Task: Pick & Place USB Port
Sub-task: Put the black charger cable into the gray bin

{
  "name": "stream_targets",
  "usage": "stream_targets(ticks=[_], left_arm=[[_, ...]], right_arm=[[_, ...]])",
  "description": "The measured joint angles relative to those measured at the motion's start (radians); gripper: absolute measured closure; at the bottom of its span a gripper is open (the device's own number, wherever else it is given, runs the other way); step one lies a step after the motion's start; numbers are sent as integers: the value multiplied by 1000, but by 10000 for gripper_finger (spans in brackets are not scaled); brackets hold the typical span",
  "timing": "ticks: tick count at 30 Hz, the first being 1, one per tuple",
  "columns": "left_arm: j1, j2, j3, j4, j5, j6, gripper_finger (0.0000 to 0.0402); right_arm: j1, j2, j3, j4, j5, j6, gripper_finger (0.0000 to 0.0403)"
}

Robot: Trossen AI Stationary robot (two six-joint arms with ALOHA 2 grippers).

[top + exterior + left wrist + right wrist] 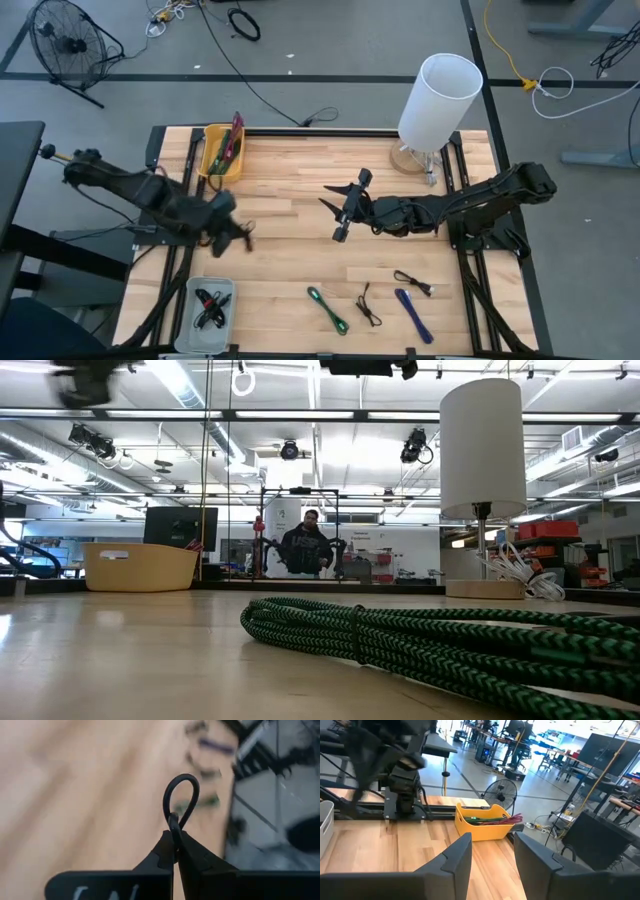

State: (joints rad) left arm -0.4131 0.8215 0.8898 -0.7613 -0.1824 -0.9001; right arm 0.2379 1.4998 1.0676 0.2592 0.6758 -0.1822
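My left gripper (238, 234) hangs over the table's left part, shut on a thin black cable (180, 800); a loop of the cable sticks out past the fingertips (175, 832). My right gripper (338, 212) is open above the table's middle, touching nothing; in its wrist view the fingers (492, 845) point toward the yellow bin (485, 822). A green braided cable (328, 308), a black cable (368, 305), another black cable (412, 282) and a blue cable (413, 313) lie flat near the near edge. My left gripper pinches the black cable between its two fingertips, just below the loop (173, 820). The loop stands free beyond the fingers. The rest of the cable is hidden behind the fingers. The table shows well below, so the cable looks lifted clear.
A yellow bin (222, 150) with cables stands at the far left corner. A grey tray (210, 305) with black cables sits at the near left. A white lamp (440, 95) stands at the far right. Bare wood lies across the middle. A person (308, 545) stands far behind the table.
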Motion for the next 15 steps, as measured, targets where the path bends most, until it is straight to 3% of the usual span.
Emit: stream_targets(ticks=[9,15], left_arm=[[-241,-4,0,-148,267,-472,394],[-380,79,0,-149,274,-722,394]], right_arm=[[0,0,0,0,-1,-1,254],[0,0,0,1,-3,-19,254]])
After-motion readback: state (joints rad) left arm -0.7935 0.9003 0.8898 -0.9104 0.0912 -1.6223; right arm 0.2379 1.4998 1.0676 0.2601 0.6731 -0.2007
